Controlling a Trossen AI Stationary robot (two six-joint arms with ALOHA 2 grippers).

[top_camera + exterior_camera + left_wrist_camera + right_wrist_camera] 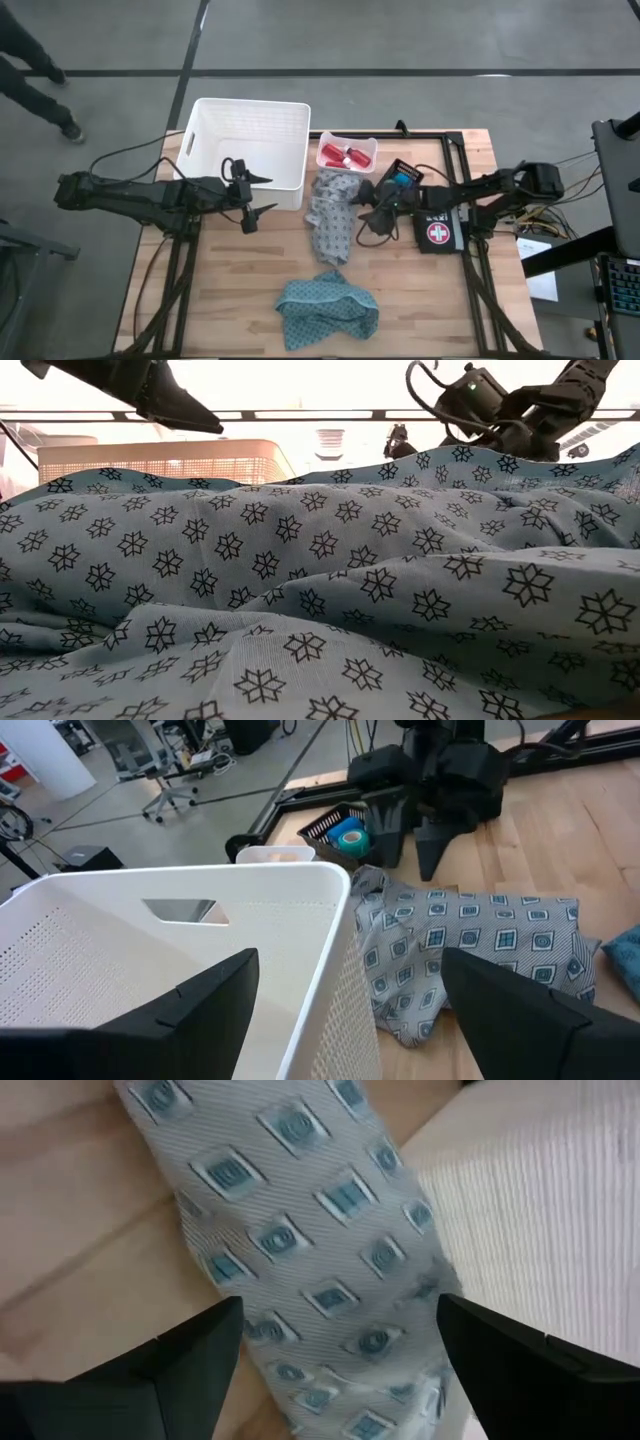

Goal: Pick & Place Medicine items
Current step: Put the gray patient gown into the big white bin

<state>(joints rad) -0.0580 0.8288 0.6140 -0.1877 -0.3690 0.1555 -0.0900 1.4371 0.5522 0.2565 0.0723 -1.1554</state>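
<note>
Red bottles (345,155) with white caps lie in a small clear tray at the table's far side. A blue container (343,822) and a green one (353,841) sit in a small black tray (403,174). My left gripper (258,200) (350,960) is open and hovers at the near right corner of the white basket (250,140). My right gripper (362,213) (340,1305) is open above the right edge of the grey patterned cloth (333,215) (300,1230). It is just to the near left of the black tray.
A teal cloth (328,308) lies crumpled near the table's near edge and fills the low view (320,590). The black first-aid pouch (438,233) lies under the right arm. Bare wood (220,290) shows at the near left. A person's legs (40,60) are beyond the table.
</note>
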